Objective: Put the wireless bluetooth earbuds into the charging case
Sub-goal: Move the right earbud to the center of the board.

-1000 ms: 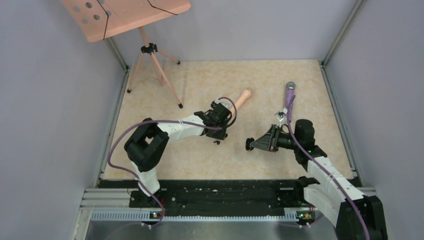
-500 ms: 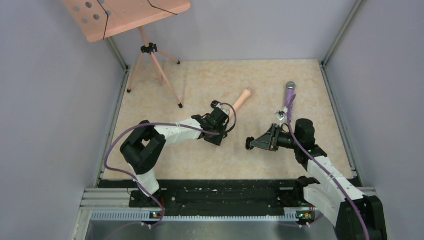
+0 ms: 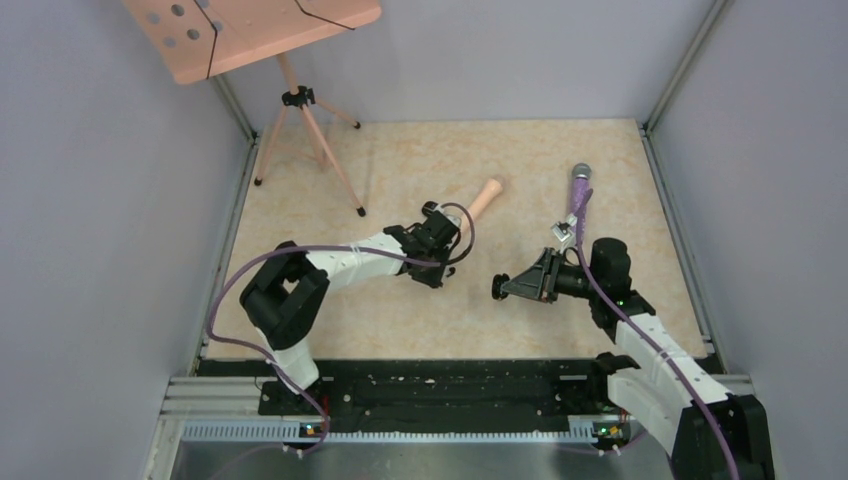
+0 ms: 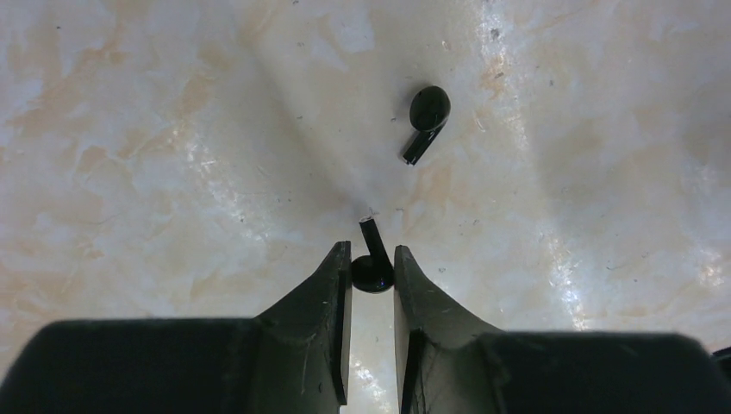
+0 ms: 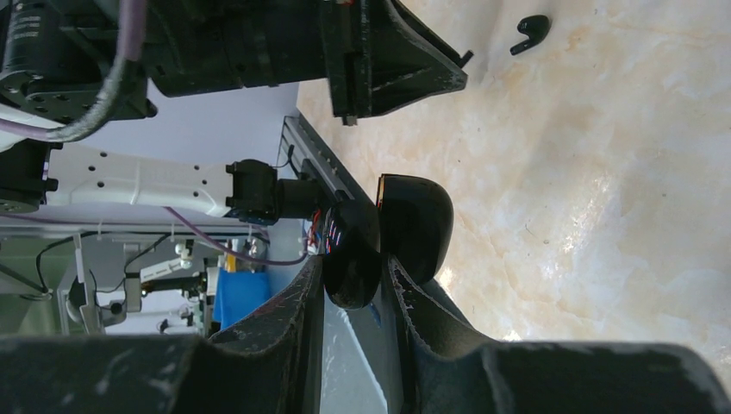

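Beige marbled desk (image 3: 400,170) fills the floor of a grey-walled booth. On it, the left hand (image 4: 372,252) is clenched on the first earbud (image 4: 372,274). The bud's round head is pinched between the fingertips (image 4: 336,276), and its short stem pokes straight out ahead of them, close above the desk. The second earbud (image 4: 425,121) lies loose on the desk further ahead of this hand and slightly to its right, apart from the fingers, its stem turned back toward the hand.

The right hand (image 5: 353,267) is grasping the charging case (image 5: 418,224), which is open. One glossy half sits between the fingers and the other half stands out beside them. The left hand faces the right hand across a gap, and the case is held clear of the desk. A peach-handled tool (image 3: 487,195) lies beyond the left hand, and a purple-handled microphone (image 3: 579,190) lies beyond the right hand.
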